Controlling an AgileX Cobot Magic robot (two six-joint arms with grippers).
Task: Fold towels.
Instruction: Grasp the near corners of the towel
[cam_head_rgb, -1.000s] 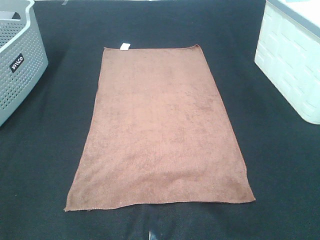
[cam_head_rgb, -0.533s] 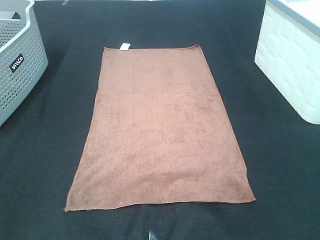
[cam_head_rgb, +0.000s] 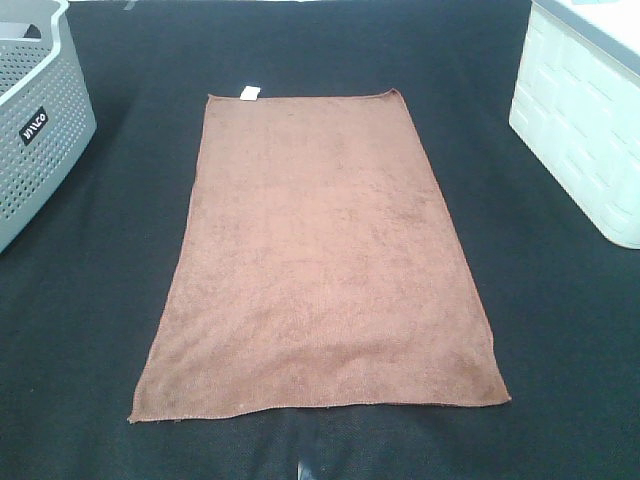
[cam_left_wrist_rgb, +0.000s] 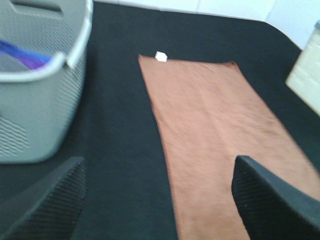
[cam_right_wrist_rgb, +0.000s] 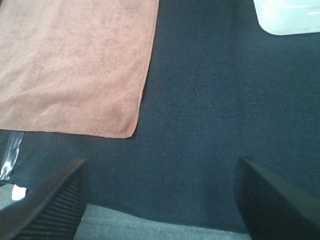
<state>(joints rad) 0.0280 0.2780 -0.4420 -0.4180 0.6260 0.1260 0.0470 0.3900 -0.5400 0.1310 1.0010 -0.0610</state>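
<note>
On the black bench, between a grey perforated basket at the left and a white bin at the right, we see the reddish-brown towel lying flat and fully spread in one layer, its long sides running away from us. Its small white tag sticks out at the far short edge, near the left corner. No fold is made yet, so we judge the task to be at its very start, the approach to a first grasp. Our left hand hangs above the bench, fingers spread wide and holding nothing, with the towel's left long edge beneath it. Our right hand is likewise spread and empty, just off the towel's nearest right corner. Neither hand shows in the high view. The next move, as we judge it, calls for both hands to drop onto the near corners, pinch only cloth, and carry that edge toward the far one
</note>
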